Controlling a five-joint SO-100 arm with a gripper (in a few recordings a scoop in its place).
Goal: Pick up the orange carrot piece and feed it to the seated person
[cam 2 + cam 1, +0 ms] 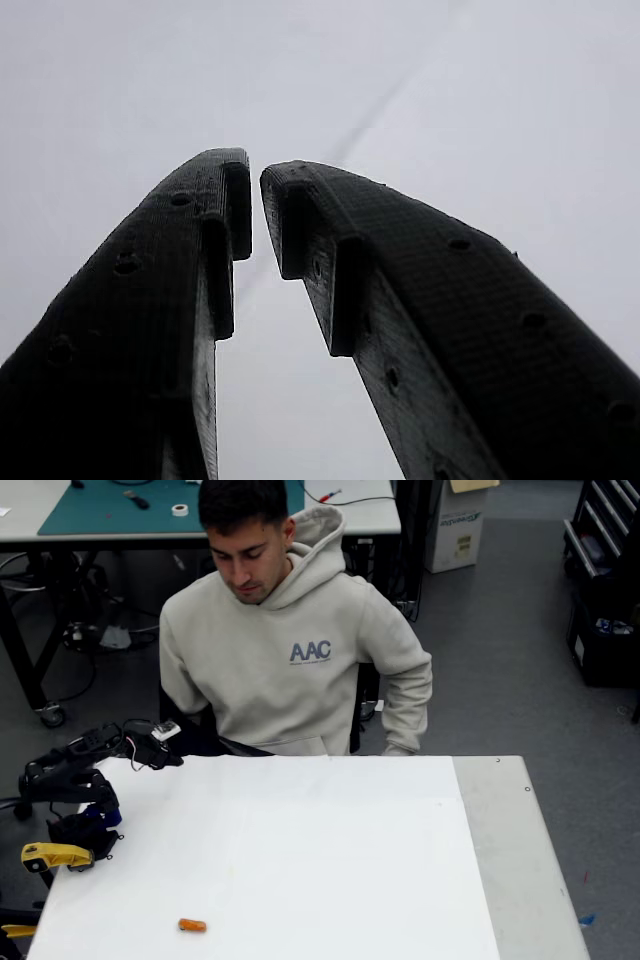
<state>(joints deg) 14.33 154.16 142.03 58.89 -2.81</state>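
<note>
The orange carrot piece lies on the white table near its front left edge. My black arm is folded at the table's left side, and the gripper is moving above the far left corner, well away from the carrot. In the wrist view the gripper has its two black fingers almost touching at the tips, shut with nothing between them, over plain white surface. The seated person in a beige hooded sweatshirt sits behind the table's far edge, looking down toward the gripper.
The arm's yellow base part sits at the left edge. A bare grey strip of table runs along the right. Behind the person stands a workbench with a green mat.
</note>
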